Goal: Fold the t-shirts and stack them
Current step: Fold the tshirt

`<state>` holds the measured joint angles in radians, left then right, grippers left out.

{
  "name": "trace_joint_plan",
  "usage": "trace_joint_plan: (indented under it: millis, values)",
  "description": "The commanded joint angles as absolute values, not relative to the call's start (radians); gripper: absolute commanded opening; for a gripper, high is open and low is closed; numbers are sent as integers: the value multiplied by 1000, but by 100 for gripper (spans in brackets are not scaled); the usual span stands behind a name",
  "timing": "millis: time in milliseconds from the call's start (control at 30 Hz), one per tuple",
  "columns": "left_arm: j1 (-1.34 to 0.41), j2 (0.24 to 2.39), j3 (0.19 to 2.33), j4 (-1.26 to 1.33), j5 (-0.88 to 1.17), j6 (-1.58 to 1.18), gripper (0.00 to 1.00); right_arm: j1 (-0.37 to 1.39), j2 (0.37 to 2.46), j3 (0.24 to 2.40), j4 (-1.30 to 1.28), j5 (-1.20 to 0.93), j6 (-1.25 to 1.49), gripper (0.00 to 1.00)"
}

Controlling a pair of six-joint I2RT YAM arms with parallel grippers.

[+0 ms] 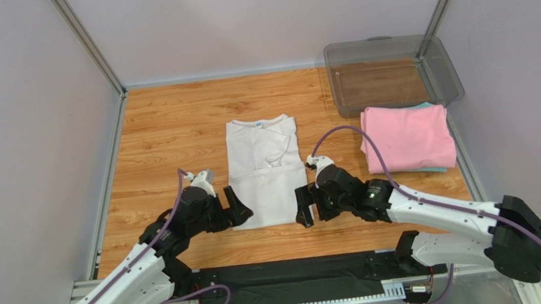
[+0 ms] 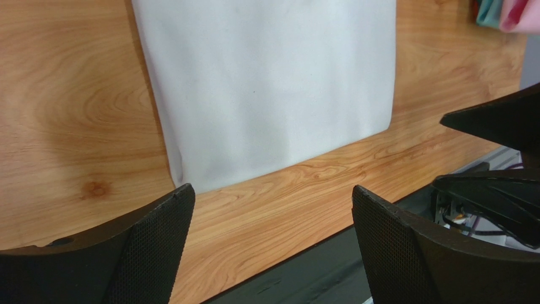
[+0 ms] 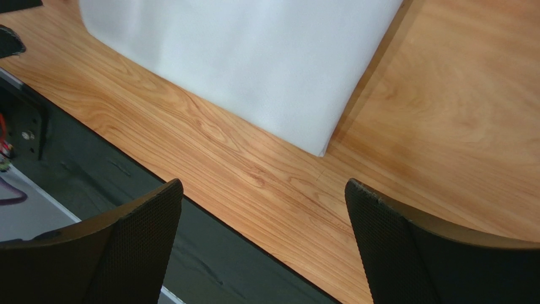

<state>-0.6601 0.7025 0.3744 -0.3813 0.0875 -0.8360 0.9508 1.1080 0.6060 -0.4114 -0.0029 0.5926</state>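
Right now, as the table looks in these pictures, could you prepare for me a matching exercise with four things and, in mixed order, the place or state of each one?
Things:
1. white t-shirt
2. pink t-shirt
3. clear plastic bin
4. left gripper

Places or states:
A. at the far right corner of the table
B. open, at the near left corner of the white t-shirt
C. folded, on the right side, just in front of the clear plastic bin
D. lying flat in the middle of the table

Pairs: 1-D, 2-C, 3-A, 4-B.
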Motion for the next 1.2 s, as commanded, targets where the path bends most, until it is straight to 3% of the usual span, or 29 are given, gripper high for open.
trace_joint_plan:
  millis: [0, 233, 333, 467, 567, 667, 767, 800, 933, 1033, 1167]
  values:
    - [-664, 597, 436, -590, -26, -865, 100, 966, 965, 675, -505, 185, 583, 100]
    - [-664, 604, 377, -681, -72, -939, 100, 963, 827, 545, -454, 261, 644, 100]
    - [-664, 664, 359, -629, -45, -931, 92, 963, 836, 525, -445, 250, 643, 99]
    - [-664, 747, 334, -526, -8, -927, 68, 963, 917, 512, -411, 226, 646, 96]
    - [-664, 796, 328, -480, -8, -930, 57, 962, 998, 534, -400, 216, 643, 92]
    - [-666, 840, 330, -456, -14, -923, 47, 962, 1076, 561, -388, 199, 626, 85]
    - [-666, 876, 330, -422, -9, -916, 46, 962, 1152, 584, -377, 183, 618, 81]
    - [-664, 899, 330, -402, -8, -913, 40, 962, 1170, 589, -376, 175, 617, 80]
    - [-664, 953, 334, -385, -8, -911, 34, 962, 1230, 604, -338, 121, 611, 69]
    - [-664, 985, 340, -371, -9, -908, 25, 962, 1278, 612, -319, 94, 604, 56]
    - [-664, 1008, 348, -374, -11, -899, 9, 962, 1322, 621, -311, 68, 601, 53]
